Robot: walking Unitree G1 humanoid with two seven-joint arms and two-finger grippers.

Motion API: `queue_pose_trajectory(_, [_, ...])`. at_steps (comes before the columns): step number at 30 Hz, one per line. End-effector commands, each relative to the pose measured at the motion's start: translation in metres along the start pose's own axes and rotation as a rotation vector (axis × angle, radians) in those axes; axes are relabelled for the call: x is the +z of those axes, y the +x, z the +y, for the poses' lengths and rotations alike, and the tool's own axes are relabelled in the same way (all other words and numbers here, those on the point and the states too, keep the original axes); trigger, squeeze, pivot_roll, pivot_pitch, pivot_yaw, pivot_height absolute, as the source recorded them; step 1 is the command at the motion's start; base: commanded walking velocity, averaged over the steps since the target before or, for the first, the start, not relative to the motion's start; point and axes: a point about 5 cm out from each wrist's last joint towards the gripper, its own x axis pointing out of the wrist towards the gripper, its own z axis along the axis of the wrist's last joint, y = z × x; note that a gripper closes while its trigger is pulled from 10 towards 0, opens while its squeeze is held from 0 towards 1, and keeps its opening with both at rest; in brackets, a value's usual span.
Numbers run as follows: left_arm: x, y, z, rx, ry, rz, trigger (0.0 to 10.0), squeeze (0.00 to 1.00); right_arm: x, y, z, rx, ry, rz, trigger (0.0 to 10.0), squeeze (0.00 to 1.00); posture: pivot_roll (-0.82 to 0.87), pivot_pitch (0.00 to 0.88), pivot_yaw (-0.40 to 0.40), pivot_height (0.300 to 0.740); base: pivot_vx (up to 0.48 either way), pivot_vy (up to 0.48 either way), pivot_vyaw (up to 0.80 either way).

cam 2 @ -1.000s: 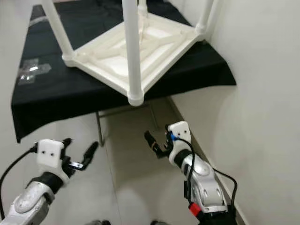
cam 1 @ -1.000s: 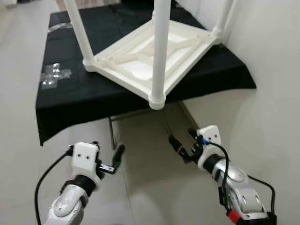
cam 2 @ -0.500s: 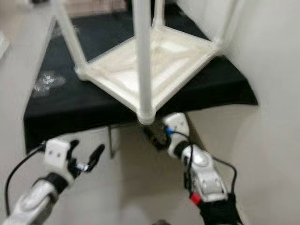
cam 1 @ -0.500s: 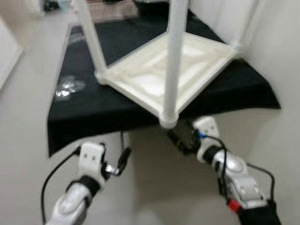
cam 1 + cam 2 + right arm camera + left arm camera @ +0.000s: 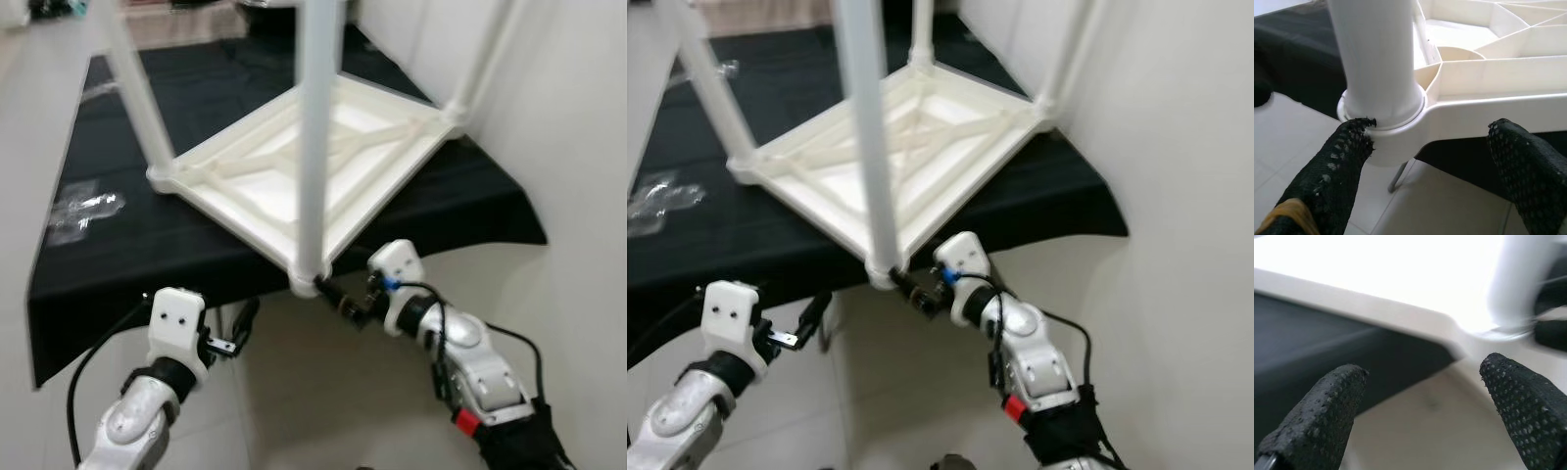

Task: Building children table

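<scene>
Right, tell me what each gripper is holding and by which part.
Nothing is held. The right gripper is open at the near corner of the upturned white table; the left gripper is open below the black cloth's edge.

Your desk (image 5: 118, 264) is draped in black cloth; on it rests the upturned white children's table (image 5: 323, 166), with clear plastic wrapping (image 5: 83, 208) lying well apart.

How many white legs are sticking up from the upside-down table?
4. The nearest leg rises at the corner by the right claw; the left leg and right leg stand at the side corners; the far leg stands at the back.
</scene>
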Motion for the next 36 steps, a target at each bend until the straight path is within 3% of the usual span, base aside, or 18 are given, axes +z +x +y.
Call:
queue_pose_trajectory(1, [-0.005, -0.002, 0.006, 0.027, 0.023, 0.03, 10.0, 0.0, 0.011, 0.013, 0.011, 0.04, -0.029, -0.023, 10.0, 0.0, 0.07, 0.184, -0.033, 0.74, 0.292, 0.0, 0.0])
queue_pose_trajectory(4, [-0.001, 0.001, 0.005, 0.057, 0.023, 0.014, 10.0, 0.0, 0.039, 0.052, 0.04, 0.126, -0.061, -0.107, 10.0, 0.0, 0.09, 0.183, -0.05, 0.74, 0.167, 0.0, 0.0])
queue_pose_trajectory(5, [-0.001, 0.001, 0.005, 0.057, 0.023, 0.014, 10.0, 0.0, 0.039, 0.052, 0.04, 0.126, -0.061, -0.107, 10.0, 0.0, 0.09, 0.183, -0.05, 0.74, 0.0, 0.0, 0.0])
queue_pose_trajectory(6, [0.003, 0.002, 0.006, 0.08, 0.028, -0.004, 10.0, 0.0, 0.058, 0.076, 0.061, 0.161, -0.055, -0.161, 10.0, 0.0, 0.11, 0.186, -0.062, 0.74, 0.0, 0.0, 0.0])
queue_pose_trajectory(8, [0.009, 0.003, 0.007, 0.103, 0.048, -0.025, 10.0, 0.0, 0.079, 0.094, 0.083, 0.191, -0.02, -0.214, 10.0, 0.0, 0.12, 0.187, -0.068, 0.74, 0.0, 0.0, 0.0])
queue_pose_trajectory(12, [0.019, 0.0, 0.013, 0.164, 0.119, -0.06, 10.0, 0.0, 0.12, 0.104, 0.126, 0.346, 0.142, -0.351, 10.0, 0.0, 0.14, 0.193, -0.076, 0.74, 0.0, 0.0, 0.0])
queue_pose_trajectory(15, [0.022, -0.001, 0.015, 0.191, 0.139, -0.072, 10.0, 0.0, 0.129, 0.104, 0.135, 0.381, 0.165, -0.382, 10.0, 0.0, 0.15, 0.196, -0.08, 0.74, 0.0, 0.0, 0.0])
queue_pose_trajectory(17, [0.023, -0.002, 0.016, 0.197, 0.142, -0.075, 10.0, 0.0, 0.124, 0.104, 0.129, 0.355, 0.151, -0.365, 10.0, 0.0, 0.14, 0.2, -0.083, 0.74, 0.0, 0.0, 0.0])
queue_pose_trajectory(18, [0.024, -0.001, 0.016, 0.199, 0.143, -0.08, 10.0, 0.0, 0.107, 0.104, 0.109, 0.273, 0.102, -0.31, 10.0, 0.0, 0.13, 0.203, -0.079, 0.74, 0.0, 0.0, 0.0])
queue_pose_trajectory(21, [0.025, 0.0, 0.015, 0.196, 0.142, -0.082, 10.0, 0.0, 0.097, 0.103, 0.098, 0.229, 0.077, -0.275, 10.0, 0.0, 0.13, 0.203, -0.078, 0.74, 0.0, 0.0, 0.0])
queue_pose_trajectory(24, [0.026, 0.008, 0.005, 0.134, 0.136, -0.09, 10.0, 0.0, 0.067, 0.09, 0.059, 0.098, 0.032, -0.18, 10.0, 0.0, 0.1, 0.207, -0.059, 0.74, 0.0, 0.0, 0.0])
queue_pose_trajectory(26, [0.026, 0.008, 0.005, 0.134, 0.136, -0.09, 10.0, 0.0, 0.067, 0.09, 0.059, 0.098, 0.032, -0.18, 10.0, 0.0, 0.1, 0.207, -0.059, 0.74, 0.0, 0.0, 0.0])
queue_pose_trajectory(30, [0.036, 0.017, -0.004, 0.082, 0.205, -0.131, 10.0, 0.0, 0.045, 0.067, 0.024, -0.022, 0.029, -0.113, 10.0, 0.0, 0.09, 0.209, -0.05, 0.74, 0.0, 0.0, 0.0])
queue_pose_trajectory(32, [0.038, 0.019, -0.004, 0.082, 0.223, -0.142, 10.0, 0.0, 0.042, 0.062, 0.017, -0.047, 0.038, -0.108, 10.0, 0.0, 0.09, 0.209, -0.048, 0.74, 0.0, 0.0, 0.0])
queue_pose_trajectory(33, [0.044, 0.023, -0.002, 0.086, 0.241, -0.164, 10.0, 0.0, 0.037, 0.054, 0.004, -0.1, 0.035, -0.09, 10.0, 0.0, 0.09, 0.209, -0.047, 0.74, 0.0, 0.0, 0.0])
queue_pose_trajectory(36, [0.046, 0.025, 0.0, 0.092, 0.244, -0.173, 10.0, 0.0, 0.034, 0.049, -0.003, -0.119, 0.026, -0.077, 10.0, 0.0, 0.08, 0.208, -0.046, 0.74, 0.0, 0.0, 0.0])
